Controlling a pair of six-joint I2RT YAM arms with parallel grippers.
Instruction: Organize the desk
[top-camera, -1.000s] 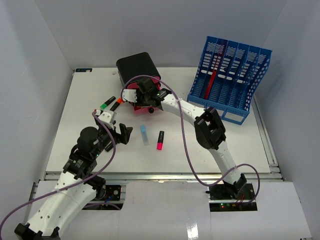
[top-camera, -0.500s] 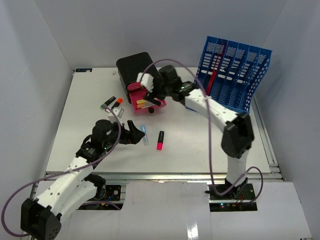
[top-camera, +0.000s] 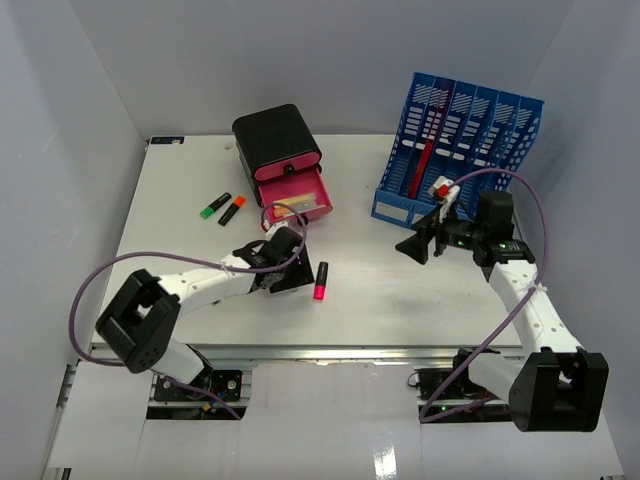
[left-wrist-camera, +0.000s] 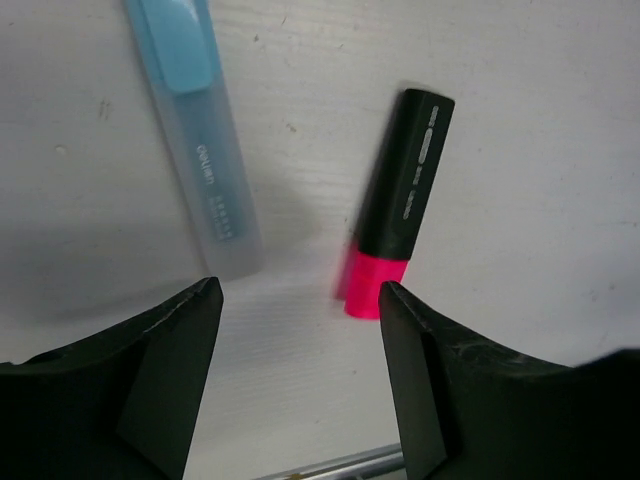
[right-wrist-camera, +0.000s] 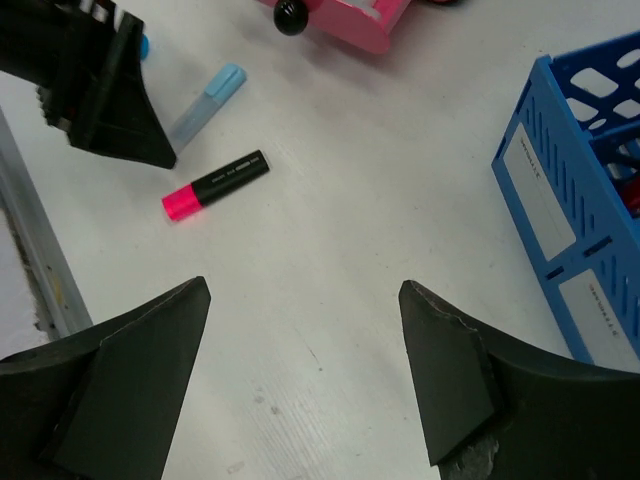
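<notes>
1. Desk (top-camera: 400, 300): the white top lies beneath both grippers, with grey walls on three sides.
2. Left gripper (left-wrist-camera: 298, 305): low over the desk, its jaws apart with nothing between them. Whether its tips touch the surface cannot be told.
3. Blue pen (left-wrist-camera: 195, 130): lies flat just ahead of one finger of the left gripper.
4. Pink marker (left-wrist-camera: 400, 200): lies just ahead of the other finger, beside the pen but apart from it, with its pink end toward the gripper.
5. Right gripper (right-wrist-camera: 300, 300): raised above the desk with its jaws spread wide and empty, well apart from the left gripper.
6. Rack (top-camera: 460, 160): blue and upright, near the right gripper on its far side.
7. Drawer unit (top-camera: 280, 150): black, beyond the left gripper, with its lower pink drawer (top-camera: 300, 205) pulled out.
8. Green marker (top-camera: 214, 206) and orange marker (top-camera: 232, 209): lie side by side beyond the left gripper, to its left.
</notes>
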